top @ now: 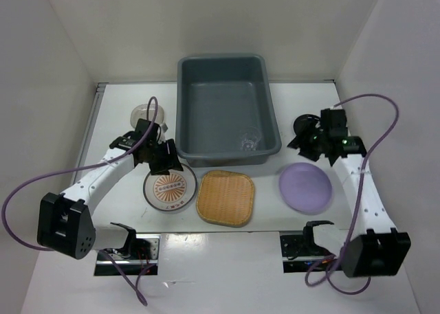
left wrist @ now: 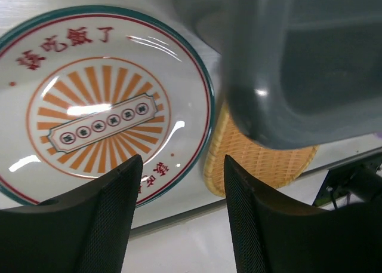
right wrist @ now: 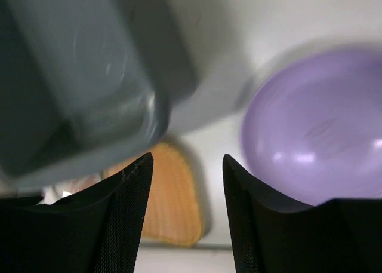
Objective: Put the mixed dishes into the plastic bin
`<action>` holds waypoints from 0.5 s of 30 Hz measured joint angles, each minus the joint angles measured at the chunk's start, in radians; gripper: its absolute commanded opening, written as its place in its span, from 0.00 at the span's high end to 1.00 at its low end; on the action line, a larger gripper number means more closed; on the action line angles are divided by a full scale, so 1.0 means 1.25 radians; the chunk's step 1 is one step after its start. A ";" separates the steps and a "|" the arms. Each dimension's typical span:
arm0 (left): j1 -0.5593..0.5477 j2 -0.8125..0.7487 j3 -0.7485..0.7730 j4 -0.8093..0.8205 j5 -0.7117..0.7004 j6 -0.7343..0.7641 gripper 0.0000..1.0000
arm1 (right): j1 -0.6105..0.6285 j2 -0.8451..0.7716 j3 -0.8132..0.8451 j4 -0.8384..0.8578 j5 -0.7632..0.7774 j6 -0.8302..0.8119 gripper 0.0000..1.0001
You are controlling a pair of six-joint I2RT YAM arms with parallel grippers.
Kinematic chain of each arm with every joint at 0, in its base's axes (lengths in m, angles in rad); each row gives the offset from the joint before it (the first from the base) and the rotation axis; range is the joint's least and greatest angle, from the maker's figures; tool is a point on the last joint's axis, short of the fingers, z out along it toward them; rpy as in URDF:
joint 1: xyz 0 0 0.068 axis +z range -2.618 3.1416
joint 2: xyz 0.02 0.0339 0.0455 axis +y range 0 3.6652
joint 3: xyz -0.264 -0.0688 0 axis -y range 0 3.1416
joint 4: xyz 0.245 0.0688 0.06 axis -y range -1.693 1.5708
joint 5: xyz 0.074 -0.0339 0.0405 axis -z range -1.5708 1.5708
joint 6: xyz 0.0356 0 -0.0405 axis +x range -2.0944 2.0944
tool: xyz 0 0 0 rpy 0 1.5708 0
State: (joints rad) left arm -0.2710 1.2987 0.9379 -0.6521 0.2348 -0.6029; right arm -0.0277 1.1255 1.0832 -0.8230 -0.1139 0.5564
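Top view, table (top: 302, 97) as a clock. The big grey-blue plastic bin (top: 206, 115) sits at 12, & the clear glass cup (top: 249, 141) is inside it, in the near R corner. All the other dishes are on the table, outside the bin. The sunburst plate (top: 170, 189) is at 8. The woven bamboo tray (top: 225, 198) is at 6, just beside it. The lilac plate (top: 305, 188) is at 4. The small beige dish (top: 142, 113) is at 10, near the bin's L side (a purple cable (top: 152, 108) crosses over it). The small black dish (top: 301, 126) is at 2, partly hidden behind the R arm (top: 361, 183).

L gripper (left wrist: 182, 165) hangs over the far edge of the sunburst plate, near the bin's near L corner. Its jaws stand apart w/ nothing between them. R gripper (right wrist: 186, 162) is by the small black dish, above the gap between bin & lilac plate. Jaws apart too, holding nothing.
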 measured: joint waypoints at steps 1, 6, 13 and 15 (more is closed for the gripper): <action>-0.016 0.000 0.000 0.004 0.001 0.000 0.35 | 0.043 -0.028 -0.032 -0.002 -0.016 0.020 0.44; -0.074 0.000 -0.002 0.038 -0.002 -0.006 0.33 | 0.265 -0.110 -0.170 -0.020 -0.070 0.136 0.44; -0.084 -0.001 -0.003 0.068 -0.085 -0.033 0.31 | 0.410 -0.176 -0.341 0.030 -0.134 0.255 0.44; -0.084 -0.004 -0.002 0.071 -0.095 -0.048 0.31 | 0.416 -0.186 -0.385 0.055 -0.143 0.271 0.44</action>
State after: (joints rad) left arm -0.3759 1.2942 0.9360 -0.5632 0.1158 -0.6628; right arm 0.4927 0.8936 0.6025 -0.7544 -0.2932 0.8955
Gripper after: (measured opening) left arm 0.692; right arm 0.559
